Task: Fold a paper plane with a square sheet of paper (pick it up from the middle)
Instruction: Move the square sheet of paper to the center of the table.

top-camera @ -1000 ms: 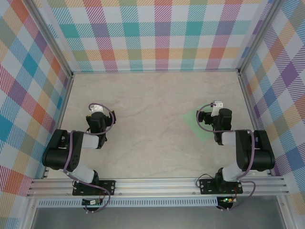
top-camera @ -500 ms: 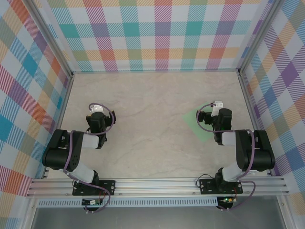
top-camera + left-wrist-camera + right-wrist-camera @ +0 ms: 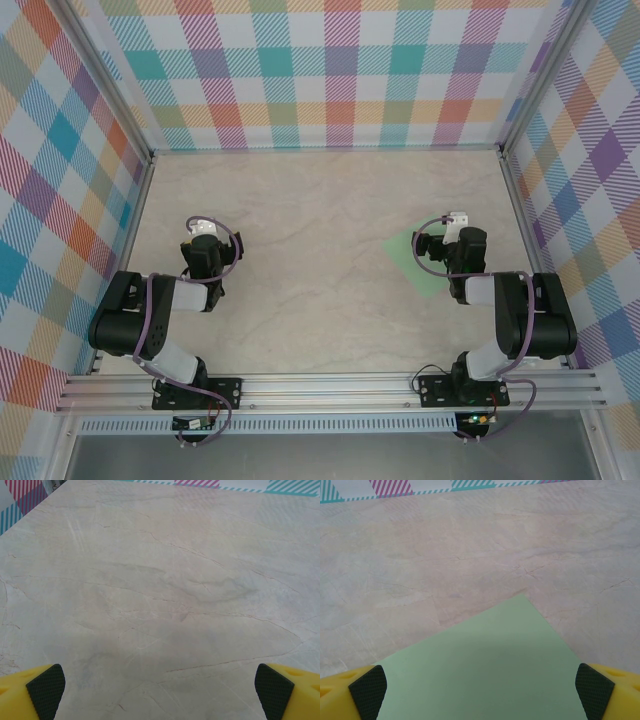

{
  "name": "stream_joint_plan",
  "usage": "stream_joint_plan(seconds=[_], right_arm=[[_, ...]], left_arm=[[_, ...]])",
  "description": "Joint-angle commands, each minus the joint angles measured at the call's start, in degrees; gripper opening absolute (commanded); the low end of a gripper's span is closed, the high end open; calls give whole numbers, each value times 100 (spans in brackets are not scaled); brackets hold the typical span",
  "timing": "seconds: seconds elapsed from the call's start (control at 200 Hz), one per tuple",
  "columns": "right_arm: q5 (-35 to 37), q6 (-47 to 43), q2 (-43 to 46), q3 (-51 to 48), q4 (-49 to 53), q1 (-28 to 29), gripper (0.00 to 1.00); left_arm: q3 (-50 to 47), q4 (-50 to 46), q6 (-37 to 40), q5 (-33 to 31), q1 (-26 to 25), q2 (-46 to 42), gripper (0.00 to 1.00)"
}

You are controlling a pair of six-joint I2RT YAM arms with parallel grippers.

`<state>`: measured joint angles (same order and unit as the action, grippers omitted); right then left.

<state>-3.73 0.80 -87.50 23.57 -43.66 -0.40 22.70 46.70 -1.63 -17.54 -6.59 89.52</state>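
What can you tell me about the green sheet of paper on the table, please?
The green sheet of paper is pale, matte and plain, lying flat and unfolded on the marbled table, with no crease showing. One corner points away from the right gripper, which hangs open over it; they do not touch. Seen from above, it lies right of centre, partly hidden under that gripper.

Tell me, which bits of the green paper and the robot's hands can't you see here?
1. Top view: the right part of the green paper is hidden under the right arm, so its whole shape can't be made out.
2. Right wrist view: the green paper's near part is cut off by the bottom edge, at the right gripper.
3. Left wrist view: the left gripper is cut off behind its fingertips by the bottom edge.
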Motion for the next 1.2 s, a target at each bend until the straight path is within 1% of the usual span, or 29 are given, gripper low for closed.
stream_joint_plan(seconds=[0.0,0.995,1.02,1.07,1.14,1.195], right_arm=[[-111,-45,23,112,-54,-21,100],[-128,-45,48,79,-111,-35,100],[-143,-68,143,84,-12,-24,100],[-138,-42,439,226,486,-21,100],[16,243,789,773,1968,-23,100],[-66,447,979,946,2436,-27,100]], left_arm=[[21,151,93,40,52,-12,100],[-5,191,97,45,50,-27,100],[-12,161,126,128,44,-77,100],[-14,9,313,568,45,-282,100],[237,-801,343,701,41,-674,100],[365,-1301,351,877,46,-983,100]])
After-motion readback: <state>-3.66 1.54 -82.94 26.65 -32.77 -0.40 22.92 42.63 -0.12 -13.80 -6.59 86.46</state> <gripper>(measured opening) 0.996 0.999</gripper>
